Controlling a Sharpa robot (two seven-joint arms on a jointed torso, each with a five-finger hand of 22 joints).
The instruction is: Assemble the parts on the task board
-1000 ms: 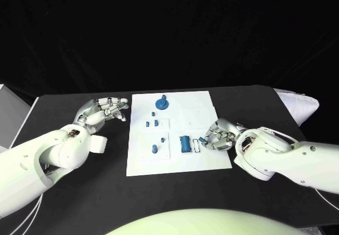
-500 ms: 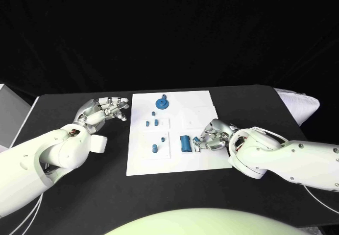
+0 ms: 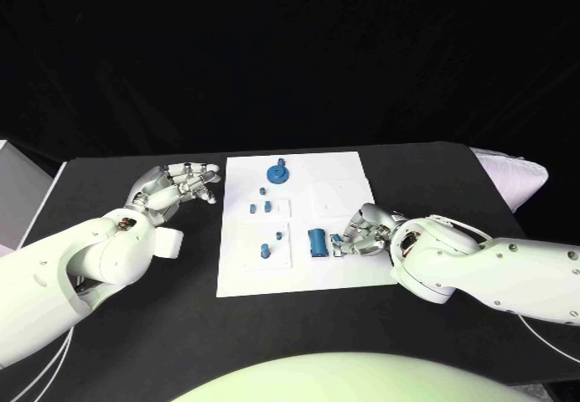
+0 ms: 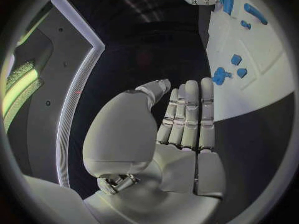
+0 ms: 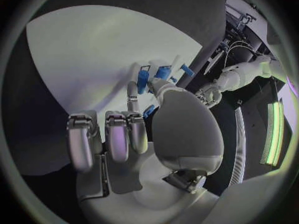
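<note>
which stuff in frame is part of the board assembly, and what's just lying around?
Job:
- task board
- round blue part at the board's far end
- small blue parts mid-board
- blue cylinder part beside the right hand
- left hand, holding nothing, off the board

Lying about:
- white padded thing at the table's right edge

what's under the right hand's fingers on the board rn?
The right hand is over the task board edge; its fingers reach a small blue part beside the blue cylinder. Whether it is pinched is hidden by the fingers.
</note>
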